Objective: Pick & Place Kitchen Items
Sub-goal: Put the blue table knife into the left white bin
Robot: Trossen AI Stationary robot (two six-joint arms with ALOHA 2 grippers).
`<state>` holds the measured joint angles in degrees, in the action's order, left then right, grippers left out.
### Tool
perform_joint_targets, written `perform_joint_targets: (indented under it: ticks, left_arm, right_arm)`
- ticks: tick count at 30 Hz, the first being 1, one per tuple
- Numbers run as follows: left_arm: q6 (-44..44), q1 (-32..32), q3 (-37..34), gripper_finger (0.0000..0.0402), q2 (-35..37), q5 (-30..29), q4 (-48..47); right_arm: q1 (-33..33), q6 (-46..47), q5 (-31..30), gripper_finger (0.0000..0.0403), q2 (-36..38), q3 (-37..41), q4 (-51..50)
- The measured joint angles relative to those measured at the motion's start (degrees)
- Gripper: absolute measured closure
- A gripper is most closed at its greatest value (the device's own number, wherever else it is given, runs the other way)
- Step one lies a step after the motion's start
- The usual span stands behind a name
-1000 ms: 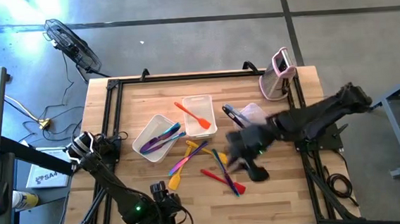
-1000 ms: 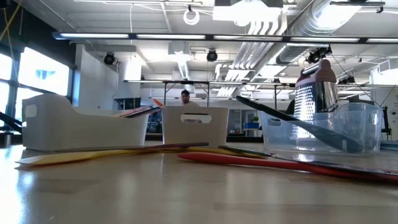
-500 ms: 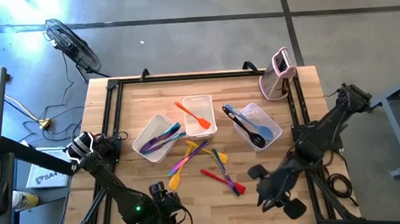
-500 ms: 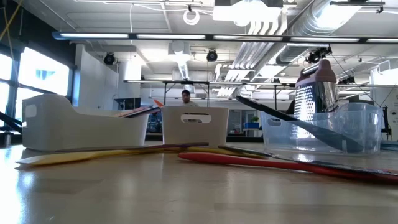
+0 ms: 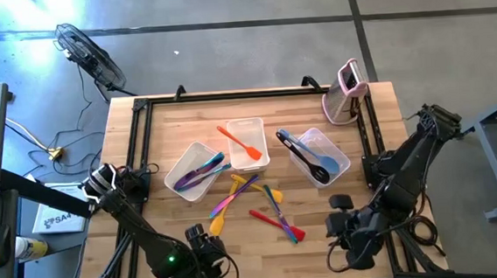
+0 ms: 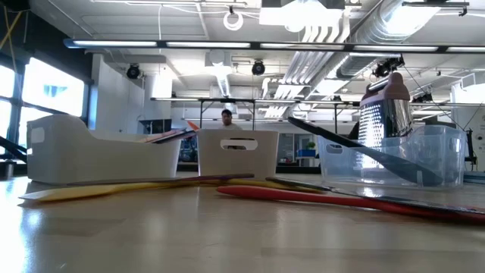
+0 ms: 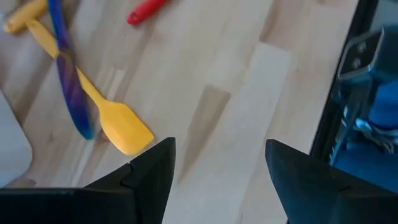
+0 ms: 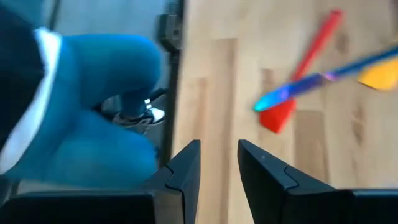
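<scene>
High view: red spatula [image 5: 277, 224] lies diagonally, blade toward right claw [image 5: 343, 237], fingers narrowly apart, empty.

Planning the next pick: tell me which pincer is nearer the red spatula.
Right. The right pincer sits just off the red spatula, toward the table's right edge; the left pincer is farther, at the front edge past the yellow spatula.

Loose utensils sit mid-table, well left of the right gripper [image 5: 343, 236] parked low by the front-right edge: a red spatula [image 5: 276, 224] nearest it, a blue-purple knife [image 5: 276, 209] crossing over that, then a yellow spatula [image 5: 221, 217] and a purple one [image 5: 239, 190] fanned out farther off. An orange spatula [image 5: 240, 143], purple and blue ones [image 5: 200, 171], and a black and blue pair [image 5: 307, 159] lie in tubs beyond.
</scene>
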<state>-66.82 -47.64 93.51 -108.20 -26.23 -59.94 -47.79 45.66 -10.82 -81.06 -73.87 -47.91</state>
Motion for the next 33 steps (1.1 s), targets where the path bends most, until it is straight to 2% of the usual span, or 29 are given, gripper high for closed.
perform_joint_targets:
  ticks: [5,11,15,20,23,27,33]
  left_arm:
    - [-5.2,0.7,0.0,0.016,0.0,-2.3,-0.2]
    - [-11.5,5.1,0.0,0.016,0.0,1.7,-1.7]
    - [-7.4,9.0,0.0,0.016,0.0,3.6,-1.3]
    - [0.6,12.6,0.0,0.016,0.0,6.2,-1.0]
    - [9.4,14.0,0.0,0.016,0.0,7.9,-0.2]
    - [31.3,15.4,0.0,0.016,0.0,8.1,2.7]
    - [56.8,17.5,0.0,0.016,0.0,5.8,9.1]
  right_arm:
    - [-1.6,8.0,-7.5,0.0302,0.0,0.0,-5.8]
    - [-3.3,12.4,-15.1,0.0302,0.0,0.0,-8.0]
    - [-4.8,15.3,-20.0,0.0302,0.0,0.0,-8.3]
    - [-6.7,20.0,-22.3,0.0302,0.0,0.0,-8.4]
    - [-7.8,22.3,-22.3,0.0302,0.0,0.0,-8.5]
    - [-9.2,23.5,-22.3,0.0302,-0.2,0.0,-8.5]
    - [-10.4,23.5,-22.8,0.0302,-2.4,0.0,-8.5]
